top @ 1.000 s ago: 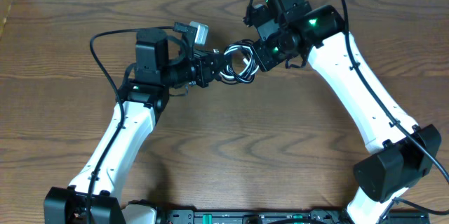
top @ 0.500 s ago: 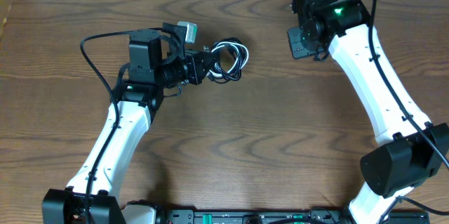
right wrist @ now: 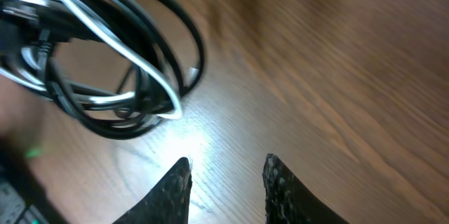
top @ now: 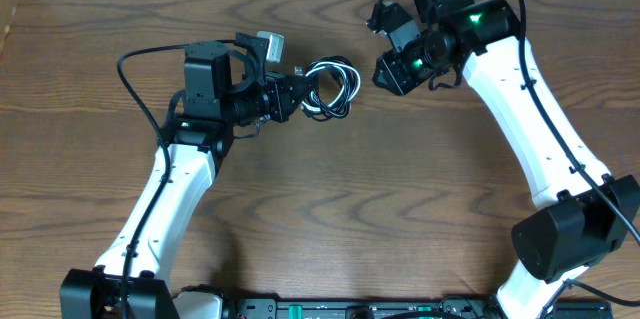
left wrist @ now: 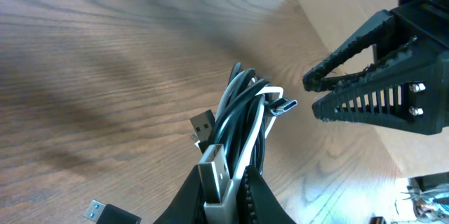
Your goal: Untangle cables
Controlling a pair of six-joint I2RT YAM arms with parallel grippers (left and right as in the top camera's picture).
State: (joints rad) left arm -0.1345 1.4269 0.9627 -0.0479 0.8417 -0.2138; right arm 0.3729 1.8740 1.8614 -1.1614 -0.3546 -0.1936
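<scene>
Black, white cables (left wrist: 244,122) (one tangle)

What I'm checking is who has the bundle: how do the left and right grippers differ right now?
The left gripper is shut on the cables; the right gripper stands open and empty. The left gripper touches the bundle, while the right gripper hangs apart from it. Both are black two-finger grippers facing the tangle over the wooden table.
</scene>
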